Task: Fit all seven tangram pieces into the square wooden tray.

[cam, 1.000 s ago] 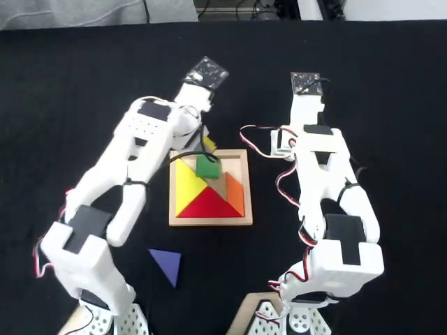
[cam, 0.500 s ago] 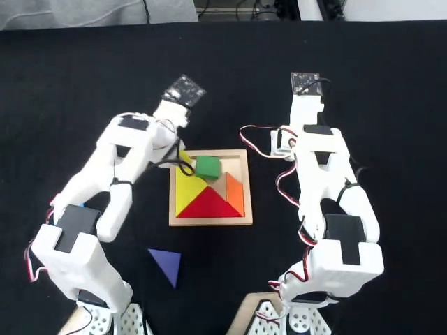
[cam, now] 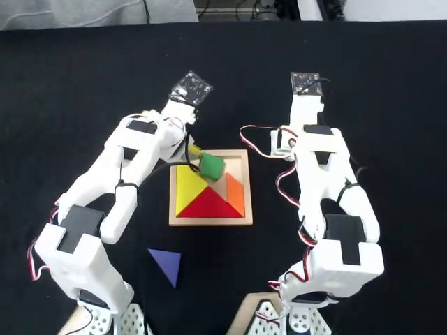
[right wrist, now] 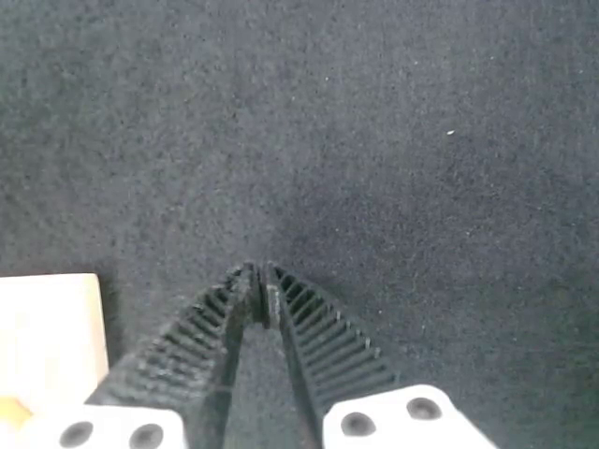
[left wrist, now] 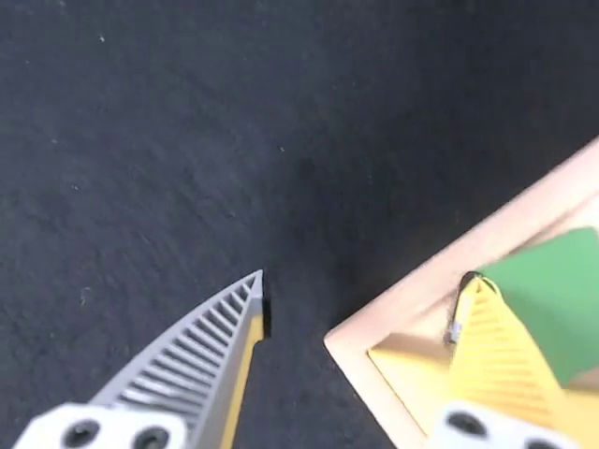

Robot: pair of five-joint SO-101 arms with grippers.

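Both arms are white plastic shells w/ black servo blocks: left arm (cam: 115, 185), right arm (cam: 328, 174). Each wrist has a square speckled b/w tag (cam: 191, 88). Red, white & black wires (cam: 281, 188) loop along the right arm; a thin black cable (cam: 185, 154) runs on the left. The left gripper (left wrist: 365, 279) has one grey ribbed finger (left wrist: 197, 365) w/ yellow edge, the other yellow. The right gripper (right wrist: 259, 276) has dark ribbed fingers on a white base w/ round screw holes (right wrist: 421, 409).

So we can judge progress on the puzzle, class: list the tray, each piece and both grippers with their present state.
Square wooden tray: partly filled.
Green square piece: askew by the middle of the tray's back edge, not seated.
Yellow triangle: seated.
Red triangle: seated.
Orange piece: seated.
Blue triangle: lying outside the tray.
Left gripper: open, straddling the tray corner.
Right gripper: shut, empty.
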